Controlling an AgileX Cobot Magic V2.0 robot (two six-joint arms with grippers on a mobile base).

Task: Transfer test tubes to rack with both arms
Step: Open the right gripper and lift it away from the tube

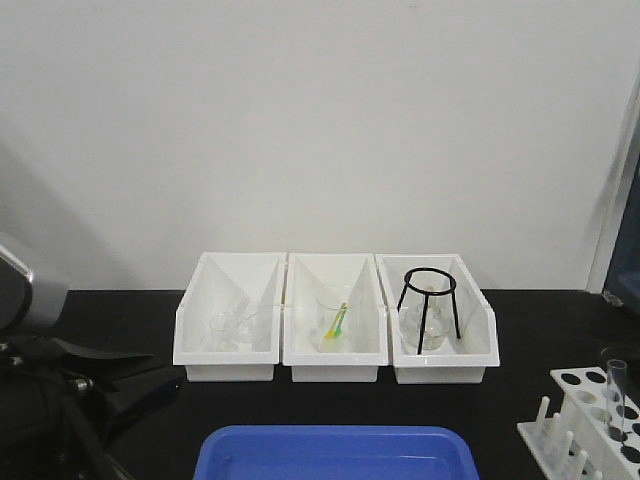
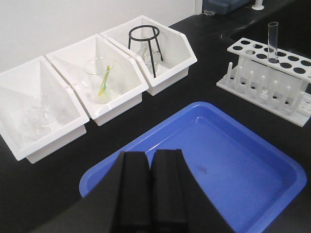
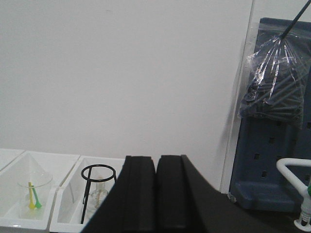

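Both grippers are closed and empty. The left gripper [image 2: 151, 167] sits at the bottom centre of the left wrist view, jaws together above the blue tray [image 2: 272, 160]. The right gripper [image 3: 156, 189] shows the same posture in its own view, facing the wall. The rack [image 2: 257, 73] stands at the upper right of the left wrist view, well apart from the left gripper. One test tube [image 2: 272, 42] stands upright in it, long axis vertical. No loose tubes are discernible; the tray appears bare. The leftmost bin [image 2: 14, 141] holds clear glassware too indistinct to identify. The front view crops the rack at the lower right edge. Which arm is nearer cannot be determined.
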